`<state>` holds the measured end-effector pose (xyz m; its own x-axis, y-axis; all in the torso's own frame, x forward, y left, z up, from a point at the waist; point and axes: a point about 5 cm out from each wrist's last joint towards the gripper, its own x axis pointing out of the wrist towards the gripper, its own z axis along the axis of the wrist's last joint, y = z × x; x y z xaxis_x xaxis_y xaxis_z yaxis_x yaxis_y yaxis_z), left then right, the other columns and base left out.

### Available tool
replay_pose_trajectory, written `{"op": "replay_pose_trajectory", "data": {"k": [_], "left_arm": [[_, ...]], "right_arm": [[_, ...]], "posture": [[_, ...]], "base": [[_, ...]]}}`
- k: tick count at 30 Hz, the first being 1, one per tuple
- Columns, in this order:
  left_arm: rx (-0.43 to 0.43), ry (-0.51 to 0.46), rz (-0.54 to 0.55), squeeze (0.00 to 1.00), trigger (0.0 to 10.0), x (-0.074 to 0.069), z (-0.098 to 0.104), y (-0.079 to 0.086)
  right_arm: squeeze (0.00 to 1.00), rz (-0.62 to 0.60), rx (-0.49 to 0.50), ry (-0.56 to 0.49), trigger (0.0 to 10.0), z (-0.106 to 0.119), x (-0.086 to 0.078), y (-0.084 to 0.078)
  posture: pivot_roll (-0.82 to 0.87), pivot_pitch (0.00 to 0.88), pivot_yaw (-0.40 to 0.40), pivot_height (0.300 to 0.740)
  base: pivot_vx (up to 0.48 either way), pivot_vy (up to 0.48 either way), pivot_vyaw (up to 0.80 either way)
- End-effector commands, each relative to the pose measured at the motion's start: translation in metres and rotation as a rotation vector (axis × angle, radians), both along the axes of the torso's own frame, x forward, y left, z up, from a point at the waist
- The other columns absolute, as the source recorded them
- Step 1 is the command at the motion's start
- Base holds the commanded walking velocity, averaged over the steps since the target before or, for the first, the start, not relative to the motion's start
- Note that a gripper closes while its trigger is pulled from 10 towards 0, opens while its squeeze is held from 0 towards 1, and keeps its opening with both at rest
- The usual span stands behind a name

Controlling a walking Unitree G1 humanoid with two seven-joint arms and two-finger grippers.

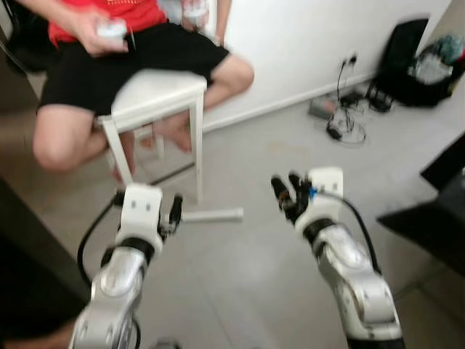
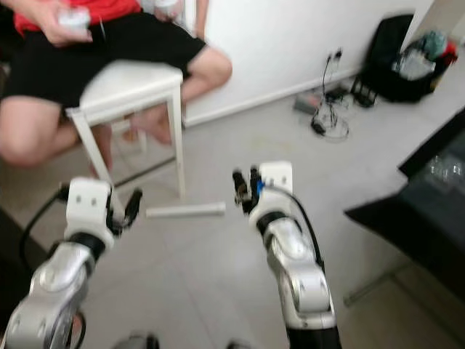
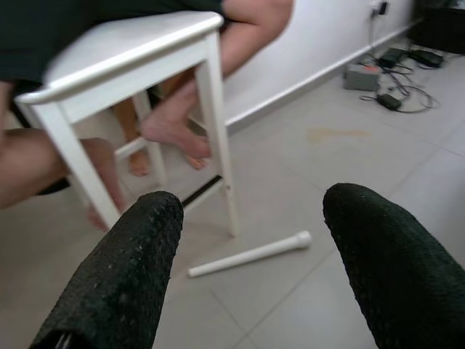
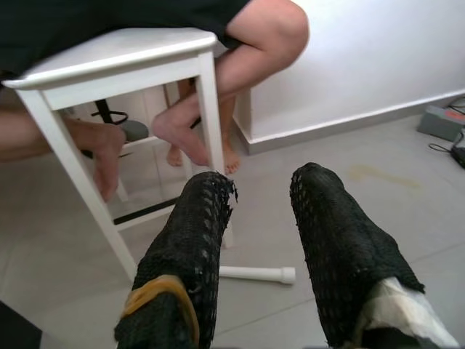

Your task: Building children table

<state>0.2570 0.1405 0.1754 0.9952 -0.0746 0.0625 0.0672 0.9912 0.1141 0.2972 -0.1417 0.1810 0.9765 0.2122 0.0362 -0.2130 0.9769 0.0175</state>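
A: Where are the hands?

B: The left hand [image 1: 174, 211] is raised over the tiled floor [image 1: 240, 283], its black fingers [image 3: 123, 276] spread wide and gripping nothing. The right hand [image 1: 287, 193] is up beside it, fingers [image 4: 189, 247] parted by a narrower gap, also empty. One right finger has a yellowish band round its base and the other a white wrapping. A black cable runs along each silver arm.

A: And the table part?

B: A loose white table leg [image 1: 212, 215] lies flat on the floor, on its own, just ahead of the left hand and between the two hands as the head sees it. In the left wrist view it shows between the spread fingers [image 3: 251, 254], one end a little thicker. Neither hand touches it.

A: What stands behind it?

B: A white wooden stool [image 1: 156, 94] on its legs, its nearest leg close to the loose one. A person in black shorts and a red top sits on it, bare feet [image 3: 174, 131] tucked under, a small white device in each hand [image 1: 98, 29].

A: Further out?

B: A white wall with a skirting board, a socket with plugs and tangled cables [image 1: 341, 120] on the floor, a black bag [image 1: 414, 62] by the wall, and a dark worktop [image 2: 421, 211] at the right edge.

A: Any writing or brand?

B: None that I can read; the views are blurred.
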Motion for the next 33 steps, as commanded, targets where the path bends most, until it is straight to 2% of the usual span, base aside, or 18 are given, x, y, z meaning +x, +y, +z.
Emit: {"op": "replay_pose_trajectory", "data": {"k": [1, 5, 19, 33], "left_arm": [[0.013, 0.014, -0.013, 0.0, 10.0, -0.0012, -0.0041, -0.0021], [0.007, 0.015, -0.014, 0.0, 10.0, -0.001, -0.0046, -0.0022], [0.018, 0.008, -0.019, 0.0, 10.0, 0.0048, -0.0011, -0.0004], [0.02, 0.014, -0.032, 0.0, 10.0, 0.0019, -0.0027, -0.0041]], "right_arm": [[0.0, 0.002, -0.003, 0.012, 10.0, -0.0038, -0.0026, -0.0007], [0.0, 0.002, -0.002, 0.012, 10.0, -0.0042, -0.0031, -0.0001], [0.0, -0.015, 0.004, 0.01, 10.0, -0.0023, -0.0001, -0.0018], [0.0, -0.013, 0.01, 0.012, 10.0, -0.004, -0.0038, -0.0006]], "posture": [[0.01, 0.237, -0.101, 0.74], [0.01, 0.236, -0.098, 0.74], [0.01, 0.256, -0.093, 0.74], [0.01, 0.232, -0.089, 0.74]], "base": [[0.0, 0.0, 0.0], [0.0, 0.0, 0.0], [0.301, 0.0, 0.0], [0.321, 0.0, 0.0]]}}
